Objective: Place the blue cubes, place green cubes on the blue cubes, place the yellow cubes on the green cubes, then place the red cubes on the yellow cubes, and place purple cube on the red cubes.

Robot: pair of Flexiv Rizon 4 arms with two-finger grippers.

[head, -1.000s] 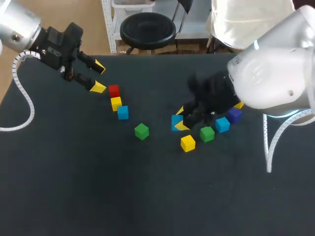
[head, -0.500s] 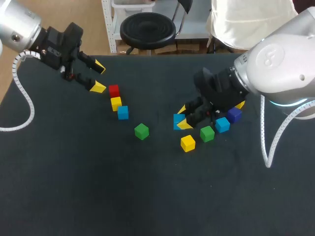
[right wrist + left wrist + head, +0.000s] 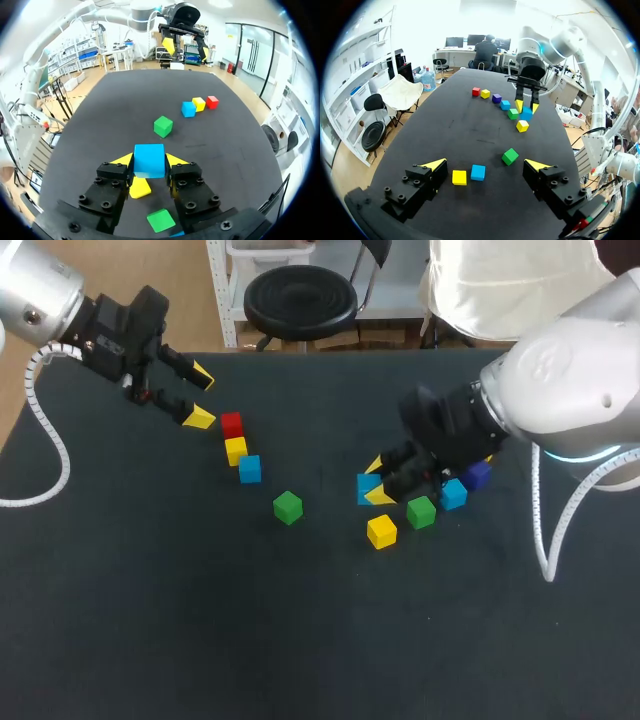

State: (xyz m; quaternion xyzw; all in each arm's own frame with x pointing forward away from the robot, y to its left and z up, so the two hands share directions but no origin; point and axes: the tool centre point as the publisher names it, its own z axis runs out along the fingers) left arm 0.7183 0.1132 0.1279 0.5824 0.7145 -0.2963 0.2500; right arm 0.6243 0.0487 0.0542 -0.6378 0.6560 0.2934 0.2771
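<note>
R gripper [image 3: 149, 162] clamps held blue cube [image 3: 149, 158] btwn both fingers. Just beside that cube: green cube [image 3: 421, 511] & yellow cube [image 3: 381, 531]. Well apart from it: red-yellow-blue row [image 3: 236, 450], w/ L gripper [image 3: 200, 396] near it, fingers spread wide, nothing in them.

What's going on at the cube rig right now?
The right end effector is shut on a blue cube. The left end effector hangs open beside a row made up of a red cube, a yellow cube and a second blue cube. A green cube lies loose between the two arms, and a purple cube sits just past the held one. No cube is stacked on another yet.
</note>
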